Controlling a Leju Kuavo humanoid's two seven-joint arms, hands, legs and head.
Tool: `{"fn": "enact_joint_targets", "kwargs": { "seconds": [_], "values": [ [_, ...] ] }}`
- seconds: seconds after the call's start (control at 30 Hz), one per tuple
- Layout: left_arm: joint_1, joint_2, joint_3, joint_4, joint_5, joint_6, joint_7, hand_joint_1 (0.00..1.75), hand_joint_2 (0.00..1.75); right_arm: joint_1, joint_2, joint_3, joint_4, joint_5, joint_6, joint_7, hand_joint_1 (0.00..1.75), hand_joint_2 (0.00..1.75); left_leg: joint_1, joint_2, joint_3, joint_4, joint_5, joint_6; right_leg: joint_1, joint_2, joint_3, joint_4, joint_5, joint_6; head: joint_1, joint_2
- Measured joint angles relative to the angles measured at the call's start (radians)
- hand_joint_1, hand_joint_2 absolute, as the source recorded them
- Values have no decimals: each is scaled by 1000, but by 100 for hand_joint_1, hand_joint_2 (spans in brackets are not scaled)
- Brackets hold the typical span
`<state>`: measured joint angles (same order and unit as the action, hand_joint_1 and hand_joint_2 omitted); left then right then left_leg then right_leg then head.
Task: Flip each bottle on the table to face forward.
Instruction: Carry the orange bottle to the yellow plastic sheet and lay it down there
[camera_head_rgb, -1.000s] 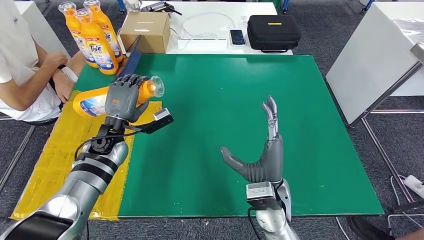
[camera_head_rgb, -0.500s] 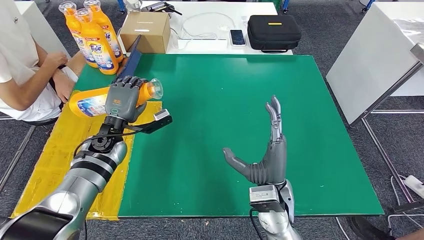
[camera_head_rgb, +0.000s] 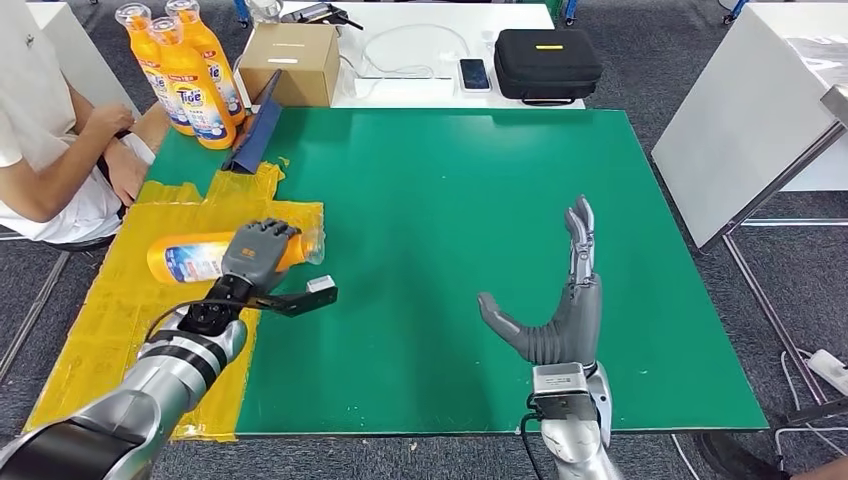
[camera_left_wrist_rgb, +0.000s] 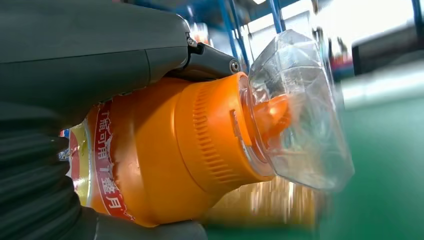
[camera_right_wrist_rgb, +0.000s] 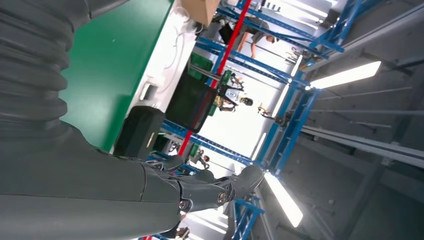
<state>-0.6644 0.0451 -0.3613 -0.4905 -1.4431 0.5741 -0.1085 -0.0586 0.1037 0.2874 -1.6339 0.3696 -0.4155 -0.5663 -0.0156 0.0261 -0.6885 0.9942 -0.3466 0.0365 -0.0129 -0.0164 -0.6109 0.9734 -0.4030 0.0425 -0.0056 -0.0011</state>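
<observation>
An orange bottle (camera_head_rgb: 200, 256) is being gripped by the left hand (camera_head_rgb: 258, 254), whose fingers are wrapped over the neck end just behind the clear cap (camera_left_wrist_rgb: 295, 110). The bottle is being held on its side at the far part of the yellow sheet (camera_head_rgb: 120, 320), beside the left edge of the green mat (camera_head_rgb: 450, 250); whether it is resting on the sheet or being carried just above it cannot be told. Its long axis is lying almost level and crosswise to the robot, with the cap pointing toward the mat and the base pointing toward the seated person (camera_head_rgb: 50, 130). A blue-and-white label is being shown on its upper side.

The right hand (camera_head_rgb: 555, 310) is being held over the mat with its fingers spread and extended, nothing in its grasp, well apart from the bottle.

Three more orange bottles (camera_head_rgb: 185, 70) are standing upright at the far left corner, next to a cardboard box (camera_head_rgb: 292, 62). The task is judged to be partly done at most: the held bottle is not yet being stood up, and whether the upright group is counted as finished cannot be told.
</observation>
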Motion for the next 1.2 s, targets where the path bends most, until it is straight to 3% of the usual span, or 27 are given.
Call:
{"fn": "enact_joint_targets", "kwargs": {
  "seconds": [0.33, 0.37, 0.47, 0.5, 0.83, 1.2],
  "values": [
    [0, 15, 0, 57, -5, -174, 16, 175, 175, -14, -4, -9, 17, 11, 20, 9, 0, 175, 0, 0, 3, 0, 0, 0, 0, 0, 3, 0, 0, 0, 0, 0],
    [-3, 15, 0, 60, -4, -183, 17, 140, 175, -17, -4, -9, 18, 12, 22, 10, 0, 175, 0, 0, 4, -1, 0, -1, 0, 0, 4, 0, 0, 0, 0, 0],
    [-9, 16, 1, 68, 0, -197, 25, 9, 175, -25, -4, -9, 23, 15, 24, 13, 0, 175, 0, 0, 6, -1, -1, -1, 0, 0, 6, 0, 0, -1, 0, 0],
    [-10, 16, 1, 70, 3, -196, 32, 0, 175, -27, -4, -9, 25, 17, 24, 14, 0, 175, 0, 0, 7, -1, -1, -1, 0, 0, 7, 0, 0, -1, 0, 0],
    [2, 15, 47, 83, 17, -78, 92, 0, 175, -34, -3, -8, 36, 25, 22, 26, 0, 175, 0, 0, 8, -1, 0, -1, 0, 0, 8, 0, -1, -1, 0, 0],
    [16, 3, 109, 84, 60, -14, 37, 0, 175, -33, -2, -2, 47, -8, 66, 36, 0, 175, 0, 0, 8, 0, 0, -1, 0, 0, 8, 0, -1, -1, 0, 0]
  ]
}}
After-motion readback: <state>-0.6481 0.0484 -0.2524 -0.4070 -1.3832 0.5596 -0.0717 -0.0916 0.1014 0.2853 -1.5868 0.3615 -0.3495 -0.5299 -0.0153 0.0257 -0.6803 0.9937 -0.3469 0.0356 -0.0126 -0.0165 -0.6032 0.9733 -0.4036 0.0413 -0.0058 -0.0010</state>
